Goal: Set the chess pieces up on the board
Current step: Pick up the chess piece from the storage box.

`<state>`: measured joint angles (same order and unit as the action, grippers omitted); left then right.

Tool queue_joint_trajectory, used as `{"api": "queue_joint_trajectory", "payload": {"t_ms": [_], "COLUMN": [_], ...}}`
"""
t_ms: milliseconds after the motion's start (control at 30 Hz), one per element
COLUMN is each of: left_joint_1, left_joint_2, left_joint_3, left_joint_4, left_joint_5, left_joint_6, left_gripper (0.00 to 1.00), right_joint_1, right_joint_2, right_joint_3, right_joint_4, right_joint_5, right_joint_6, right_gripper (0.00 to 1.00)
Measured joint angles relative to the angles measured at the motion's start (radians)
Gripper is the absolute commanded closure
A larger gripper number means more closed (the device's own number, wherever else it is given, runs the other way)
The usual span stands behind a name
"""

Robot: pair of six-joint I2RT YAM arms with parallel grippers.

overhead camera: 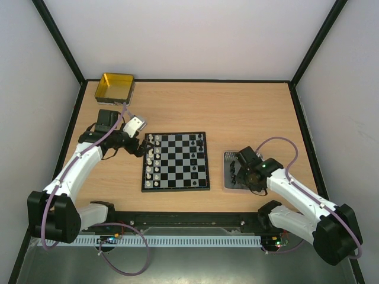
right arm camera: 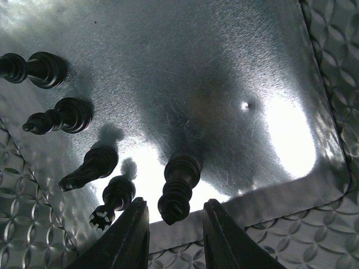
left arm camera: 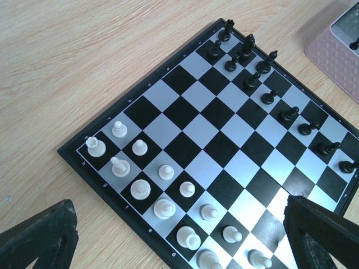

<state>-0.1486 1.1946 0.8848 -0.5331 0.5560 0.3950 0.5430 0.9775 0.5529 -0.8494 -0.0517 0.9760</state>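
Note:
The board [overhead camera: 177,163] lies mid-table. White chess pieces [left arm camera: 140,188] fill two rows along its left edge, and black pieces [left arm camera: 247,53] stand along its right side. My left gripper [left arm camera: 179,246] hovers wide open over the white rows, holding nothing; from above, the left gripper [overhead camera: 140,148] sits at the board's left edge. My right gripper [overhead camera: 237,171] is down over the metal tray [right arm camera: 224,67]. Its jaws straddle an upright black piece [right arm camera: 179,188], with a gap on each side. Several other black pieces [right arm camera: 61,117] stand on the tray to the left.
The tray [overhead camera: 228,158] sits just right of the board. A yellow tin [overhead camera: 114,87] stands at the table's far left corner. A black rook [right arm camera: 115,199] stands close beside my right gripper's left finger [right arm camera: 126,235]. Black-framed walls enclose the table.

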Motion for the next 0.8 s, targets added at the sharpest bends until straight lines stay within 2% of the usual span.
{"api": "queue_joint_trajectory", "payload": {"t_ms": [100, 533, 800], "left_joint_1": [0.000, -0.005, -0.015], "left_joint_2": [0.000, 0.001, 0.010], "left_joint_3": [0.000, 0.000, 0.000], "left_joint_4": [0.000, 0.000, 0.000], "left_joint_5": [0.000, -0.001, -0.008], "left_joint_6": [0.000, 0.000, -0.002], "left_gripper": [0.01, 0.01, 0.01], "right_joint_1": [-0.003, -0.020, -0.021], "right_joint_2": [0.014, 0.020, 0.041], "right_joint_3": [-0.001, 0.000, 0.000], "right_joint_4": [0.010, 0.024, 0.042], "right_joint_5": [0.008, 0.066, 0.044], "right_joint_6": [-0.005, -0.015, -0.029], "right_gripper": [0.76, 0.76, 0.79]}}
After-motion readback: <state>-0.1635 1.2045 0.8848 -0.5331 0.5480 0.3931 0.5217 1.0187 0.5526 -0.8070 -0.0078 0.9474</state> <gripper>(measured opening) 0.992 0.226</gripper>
